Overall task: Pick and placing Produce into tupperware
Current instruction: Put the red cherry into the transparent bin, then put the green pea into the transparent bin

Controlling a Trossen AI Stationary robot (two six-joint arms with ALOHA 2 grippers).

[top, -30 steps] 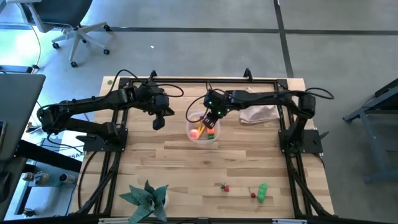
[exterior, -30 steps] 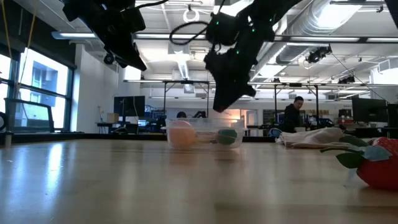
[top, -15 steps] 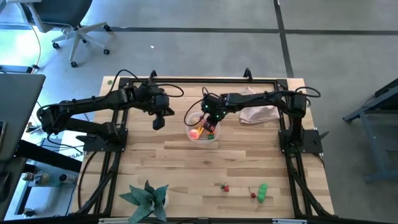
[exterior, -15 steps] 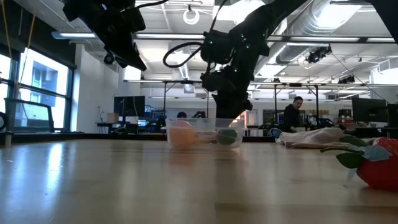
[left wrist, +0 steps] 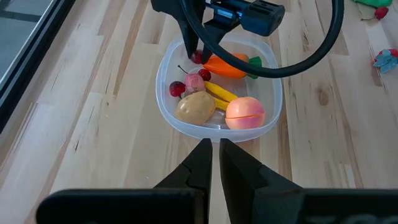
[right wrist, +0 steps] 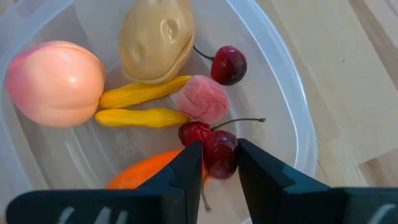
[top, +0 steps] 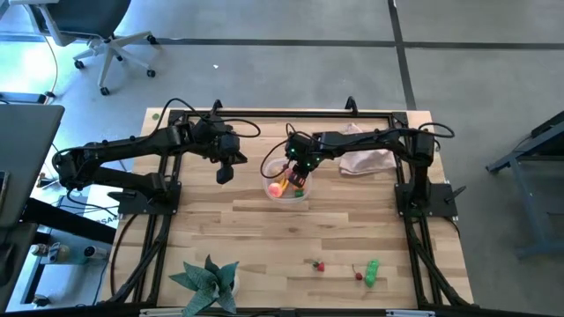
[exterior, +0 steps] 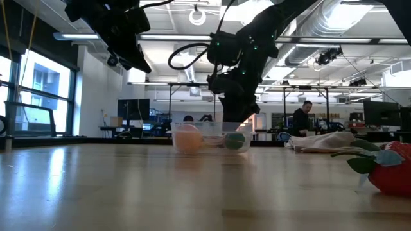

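Observation:
The clear tupperware (top: 286,182) stands at the table's middle, toward the far side. It holds a peach (right wrist: 53,84), a tan potato (right wrist: 155,37), two yellow sticks (right wrist: 146,93), a pink piece (right wrist: 202,99), an orange carrot (right wrist: 149,171) and three cherries. My right gripper (right wrist: 221,171) reaches down inside it, opening around one of a pair of red cherries (right wrist: 211,146). My left gripper (top: 225,173) hangs shut and empty above the table, left of the tupperware (left wrist: 214,81). My right gripper has one dark red cherry (right wrist: 220,155) of the pair between its two fingers. The fingers come from above, pointing down into the tupperware. The twin cherry (right wrist: 194,132) sits beside the fingers, over the carrot. I cannot tell whether the cherry between the fingers rests on anything.
Near the front right lie a red cherry (top: 317,264), a green pepper (top: 372,271) and a small red piece (top: 359,276). A green fake plant (top: 208,280) stands at the front left. A pinkish-beige cloth (top: 366,160) lies right of the tupperware. A person (exterior: 300,119) stands in the room behind.
My right gripper has gone down into the tupperware with the cherries, from above its rim to between its walls, and has then kept still. Its fingers are opening around the cherry.

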